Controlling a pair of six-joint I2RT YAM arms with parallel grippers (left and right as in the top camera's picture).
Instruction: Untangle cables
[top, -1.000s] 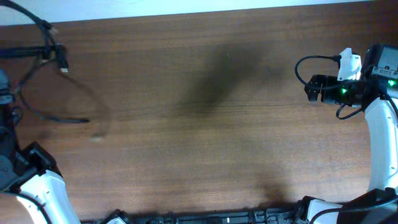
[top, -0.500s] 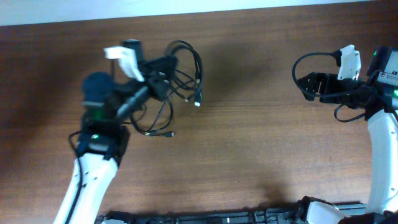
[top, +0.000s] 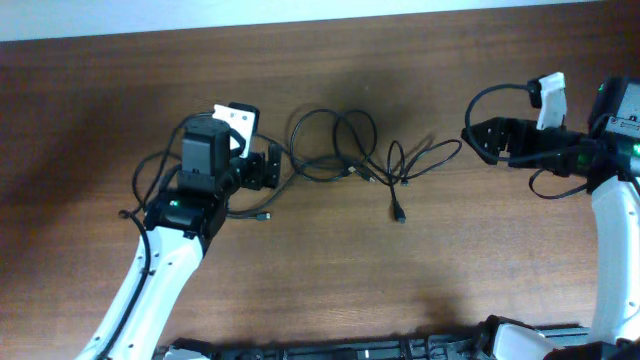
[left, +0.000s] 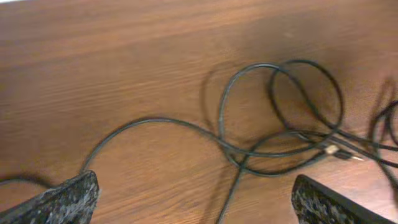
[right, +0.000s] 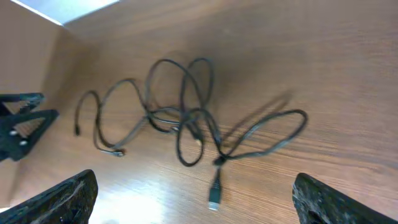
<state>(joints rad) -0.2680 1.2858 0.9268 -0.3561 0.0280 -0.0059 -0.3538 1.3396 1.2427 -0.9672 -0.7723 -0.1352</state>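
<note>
A wooden table (top: 330, 290) of reddish-brown grain fills the overhead view — the grain running side to side under even light. A soft shadow (top: 345, 95) darkens its middle, and a pale strip (top: 300, 12) borders the far edge.

No legible text, labels, brands, numbers: none on cables (top: 352, 172), none on table (top: 450, 280).

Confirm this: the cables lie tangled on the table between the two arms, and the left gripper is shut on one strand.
Not right. The left gripper is open, not shut on a strand: the left wrist view shows its fingers spread wide, with the cables lying on the table. The rest stands.
</note>
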